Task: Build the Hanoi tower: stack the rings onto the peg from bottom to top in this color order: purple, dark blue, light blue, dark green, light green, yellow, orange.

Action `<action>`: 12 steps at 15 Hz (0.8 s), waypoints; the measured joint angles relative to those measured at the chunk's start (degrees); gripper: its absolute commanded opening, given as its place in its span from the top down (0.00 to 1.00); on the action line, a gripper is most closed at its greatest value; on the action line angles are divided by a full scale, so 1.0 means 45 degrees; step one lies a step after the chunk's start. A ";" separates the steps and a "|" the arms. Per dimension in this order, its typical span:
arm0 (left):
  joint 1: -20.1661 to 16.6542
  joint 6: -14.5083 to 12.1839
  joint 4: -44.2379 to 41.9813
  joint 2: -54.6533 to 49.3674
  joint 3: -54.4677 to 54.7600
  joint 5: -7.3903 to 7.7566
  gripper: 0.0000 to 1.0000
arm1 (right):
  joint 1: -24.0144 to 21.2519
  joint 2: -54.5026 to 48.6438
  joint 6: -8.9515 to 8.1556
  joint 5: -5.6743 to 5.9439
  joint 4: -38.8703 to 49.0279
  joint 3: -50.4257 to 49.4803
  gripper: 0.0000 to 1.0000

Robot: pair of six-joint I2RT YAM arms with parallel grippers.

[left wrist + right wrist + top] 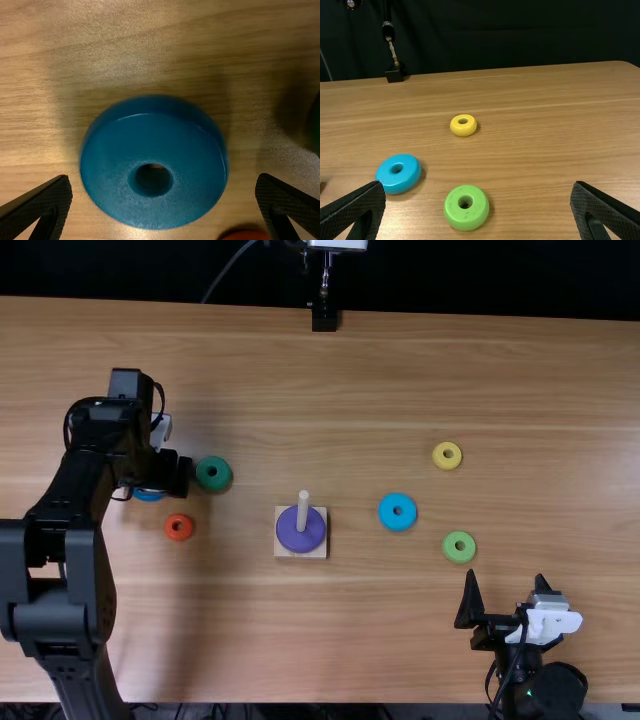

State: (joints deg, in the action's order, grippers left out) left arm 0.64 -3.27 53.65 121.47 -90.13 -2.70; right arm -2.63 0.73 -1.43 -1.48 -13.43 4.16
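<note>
The purple ring [290,531] sits around the peg [303,510] on its square base. My left gripper [160,487] is over the dark blue ring [149,495], partly covering it; in the left wrist view the dark blue ring [154,165] lies flat between the open fingers of my left gripper [163,192]. Beside it are the dark green ring [213,474] and the orange ring [179,527]. On the right lie the light blue ring [397,511], yellow ring [447,455] and light green ring [459,547]. My right gripper [506,590], open [478,197], holds nothing.
The wooden table [350,640] carries the scattered rings. A small black stand [324,318] is at its far edge. The dark green and orange rings are close to my left gripper, and the light green ring is just beyond my right gripper.
</note>
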 measured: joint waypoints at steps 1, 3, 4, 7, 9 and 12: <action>0.0000 0.0005 0.0000 0.0151 0.0000 0.0073 0.00 | 0.0000 0.0000 0.0005 0.0000 -0.0010 0.0000 0.00; 0.0000 0.0005 -0.0019 0.0209 0.0000 0.0359 0.00 | 0.0000 0.0000 0.0010 0.0005 0.0000 0.0000 0.00; 0.0000 0.0005 -0.0092 0.0214 -0.0005 0.0398 0.00 | 0.0000 0.0000 0.0005 0.0000 -0.0005 0.0000 0.00; -0.0049 0.0005 -0.0257 0.0457 -0.0491 0.0471 0.00 | 0.0000 0.0000 0.0010 0.0005 0.0005 0.0000 0.00; -0.0087 0.0000 -0.0209 0.0554 -0.0559 0.0724 0.00 | 0.0000 0.0000 0.0005 0.0005 0.0000 0.0000 0.00; -0.0287 -0.0083 -0.0194 0.0554 -0.0563 0.0928 0.51 | 0.0000 -0.0005 0.0005 0.0000 -0.0005 0.0000 0.00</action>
State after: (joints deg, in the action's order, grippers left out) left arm -0.64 -3.64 52.77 123.96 -92.66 1.48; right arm -2.63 0.71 -1.41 -1.48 -13.45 4.16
